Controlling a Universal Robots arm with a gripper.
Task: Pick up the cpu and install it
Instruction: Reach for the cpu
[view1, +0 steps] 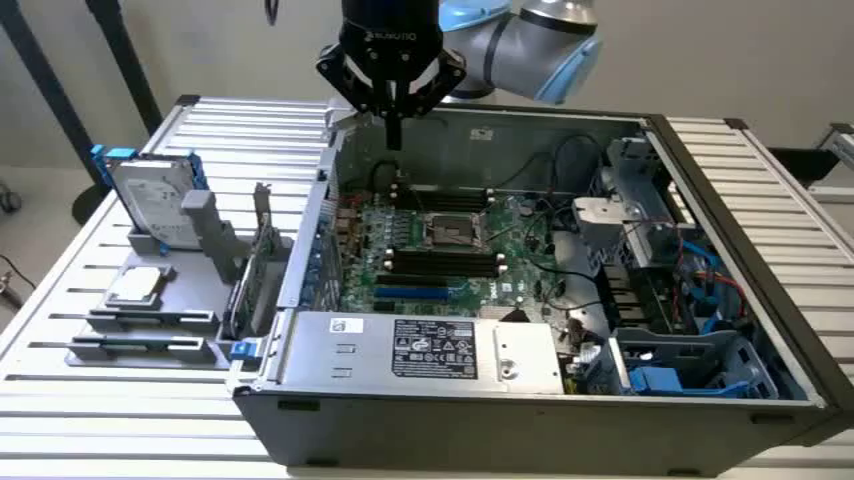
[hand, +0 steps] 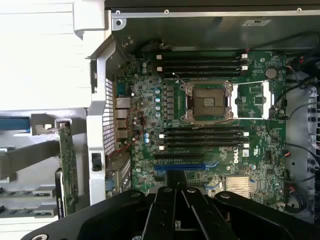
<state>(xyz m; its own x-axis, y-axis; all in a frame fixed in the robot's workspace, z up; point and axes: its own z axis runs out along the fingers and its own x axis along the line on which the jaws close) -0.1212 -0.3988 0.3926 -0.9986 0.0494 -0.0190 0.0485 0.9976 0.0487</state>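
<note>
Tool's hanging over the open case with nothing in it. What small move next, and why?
Probably carry the tool toward the exterior view's left, over the cpu lying flat outside the case, opening it on the way: it is shut and empty above the case, and the socket sits open and bare.

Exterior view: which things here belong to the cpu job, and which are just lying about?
Job: cpu on the grey rack; open socket on the green board; gripper, shut and empty, above the case.
Lying about: hard drive; power supply; memory slots.
</note>
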